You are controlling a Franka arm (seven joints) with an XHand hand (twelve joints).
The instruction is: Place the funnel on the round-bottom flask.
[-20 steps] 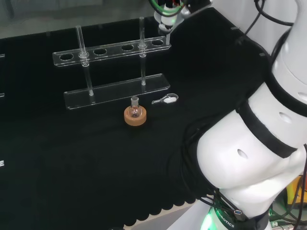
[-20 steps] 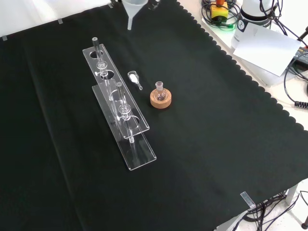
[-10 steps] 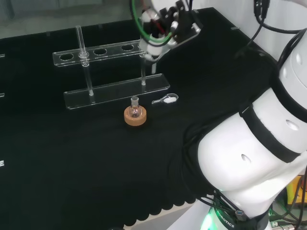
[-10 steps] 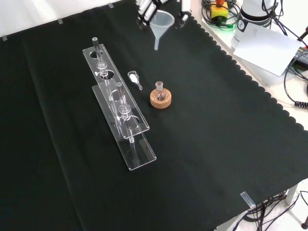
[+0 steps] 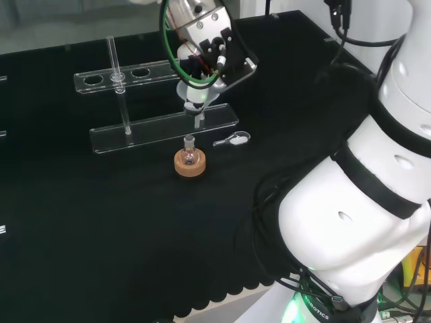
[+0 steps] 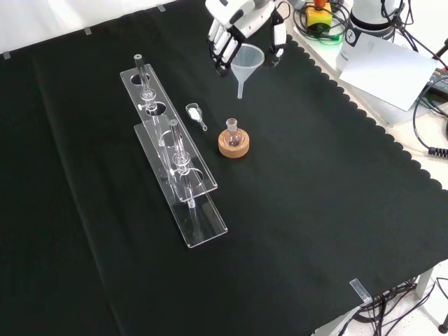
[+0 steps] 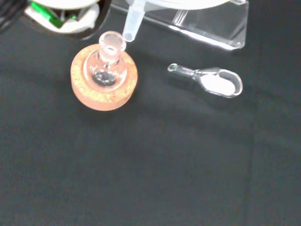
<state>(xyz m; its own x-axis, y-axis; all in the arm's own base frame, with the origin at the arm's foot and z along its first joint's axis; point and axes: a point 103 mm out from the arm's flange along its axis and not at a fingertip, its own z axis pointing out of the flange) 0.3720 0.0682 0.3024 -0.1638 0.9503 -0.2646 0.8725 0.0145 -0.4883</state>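
A small clear round-bottom flask (image 6: 232, 132) stands upright in a cork ring (image 6: 233, 147) mid-cloth, beside the rack. The hand (image 6: 234, 17) hangs above and beyond it, fingers curled round the rim of a translucent funnel (image 6: 246, 61) whose stem points down. In the head view the hand (image 5: 205, 42) holds the funnel (image 5: 196, 102) just above the flask (image 5: 190, 152), and the stem tip stays clear of the neck. In the wrist view the funnel stem (image 7: 132, 22) ends right beside the flask mouth (image 7: 112, 42), not inside it.
A clear test-tube rack (image 6: 178, 168) with clear posts stands along the flask's left in the front view. A small glass scoop (image 6: 197, 114) with white powder lies between rack and flask, seen again as the scoop (image 7: 212, 83). Cables and boxes sit past the cloth's scalloped edge (image 6: 364, 112).
The hand has carried the funnel down from the far edge of the cloth towards the flask. Its stem now hangs just above and beside the flask's neck.
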